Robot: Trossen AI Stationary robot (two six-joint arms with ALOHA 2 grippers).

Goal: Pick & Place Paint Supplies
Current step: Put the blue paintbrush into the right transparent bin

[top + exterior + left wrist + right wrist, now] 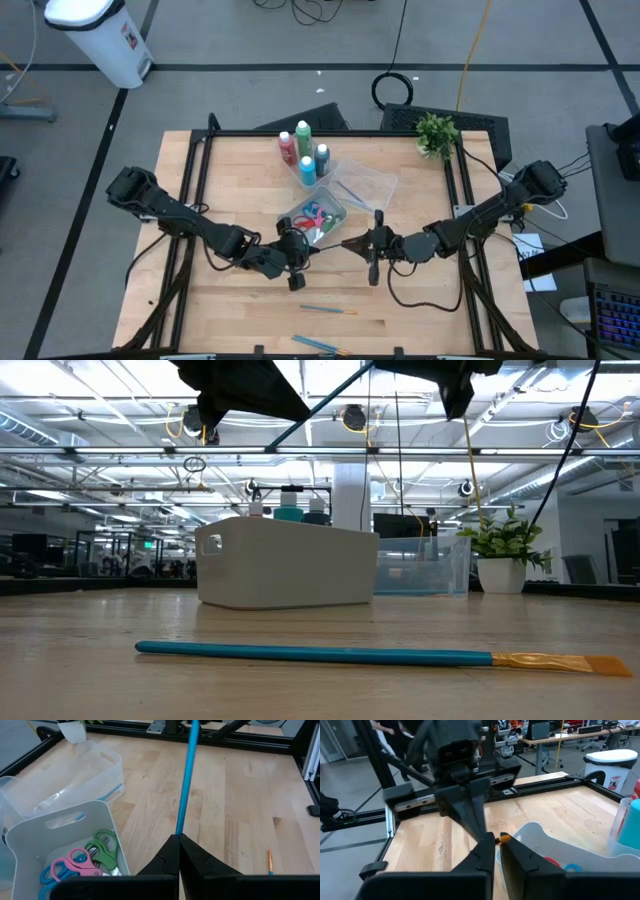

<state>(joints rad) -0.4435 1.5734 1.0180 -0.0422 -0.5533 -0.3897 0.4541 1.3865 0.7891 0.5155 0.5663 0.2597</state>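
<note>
Beside the white plastic tub [318,218] holding pink, green and blue scissors [80,862], the left pincer [178,840] is clamped on a thin blue brush [187,780]. The right pincer [496,840] meets it, pinched on the brush's orange tip [504,839]. Another blue brush [380,655] lies on the wooden desk [420,300].

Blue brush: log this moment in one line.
left hand: shut on blue brush | right hand: facing it, near white tub | scissors: in tub
</note>
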